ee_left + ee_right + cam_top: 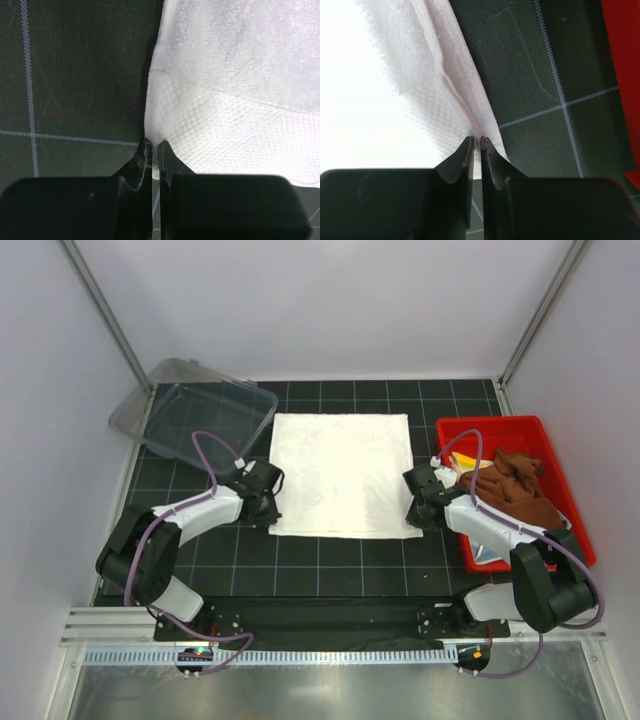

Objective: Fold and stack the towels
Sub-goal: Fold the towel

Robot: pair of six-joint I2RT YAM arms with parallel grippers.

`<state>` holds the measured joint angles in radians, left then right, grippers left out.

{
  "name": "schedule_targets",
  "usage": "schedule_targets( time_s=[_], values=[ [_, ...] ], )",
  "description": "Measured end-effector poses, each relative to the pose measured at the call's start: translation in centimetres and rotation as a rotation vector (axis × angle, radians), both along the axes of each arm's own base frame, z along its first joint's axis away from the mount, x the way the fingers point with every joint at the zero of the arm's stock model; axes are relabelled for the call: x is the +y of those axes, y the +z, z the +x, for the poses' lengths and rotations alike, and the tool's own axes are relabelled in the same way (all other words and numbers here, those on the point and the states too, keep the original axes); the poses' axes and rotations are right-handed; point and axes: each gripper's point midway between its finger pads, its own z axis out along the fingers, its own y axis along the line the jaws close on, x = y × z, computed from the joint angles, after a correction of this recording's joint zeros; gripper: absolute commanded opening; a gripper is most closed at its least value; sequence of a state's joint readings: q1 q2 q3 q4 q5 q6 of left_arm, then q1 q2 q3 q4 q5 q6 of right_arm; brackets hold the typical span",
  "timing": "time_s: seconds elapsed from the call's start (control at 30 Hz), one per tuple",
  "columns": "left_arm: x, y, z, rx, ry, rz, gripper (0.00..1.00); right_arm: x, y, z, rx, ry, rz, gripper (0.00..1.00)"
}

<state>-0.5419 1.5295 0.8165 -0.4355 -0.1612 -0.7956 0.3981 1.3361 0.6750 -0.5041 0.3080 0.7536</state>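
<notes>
A large cream-white towel (pixel 343 473) lies spread flat on the black gridded mat. My left gripper (pixel 272 512) sits at its near left corner. In the left wrist view that gripper (pixel 154 144) is shut, with the edge of the towel (pixel 235 90) pinched between its tips. My right gripper (pixel 418 512) is at the near right corner. In the right wrist view it (pixel 476 140) is shut on the hem of the towel (pixel 380 110). A crumpled rust-brown towel (pixel 512 488) lies in the red bin (pixel 500 426), with a bit of yellow towel (pixel 468 462) beside it.
A clear plastic tub (pixel 200 415) sits tilted at the back left corner of the mat. The red bin stands along the right side, close behind my right arm. White walls enclose the table on three sides.
</notes>
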Motion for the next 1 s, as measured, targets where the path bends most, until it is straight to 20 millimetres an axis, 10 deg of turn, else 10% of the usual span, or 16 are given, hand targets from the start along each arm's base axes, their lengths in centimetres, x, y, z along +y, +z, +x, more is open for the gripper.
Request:
schedule_targets(
  time_s=[0.43,1.0],
  values=[
    [-0.5,4.0,0.7,-0.016,0.012,-0.017,0.00,-0.3,5.4,1.1,-0.082,0.048,-0.026,0.01],
    [-0.9,4.1,-0.3,0.017,0.012,-0.055,0.00,-0.4,5.7,0.7,-0.049,0.106,-0.048,0.01]
  ],
)
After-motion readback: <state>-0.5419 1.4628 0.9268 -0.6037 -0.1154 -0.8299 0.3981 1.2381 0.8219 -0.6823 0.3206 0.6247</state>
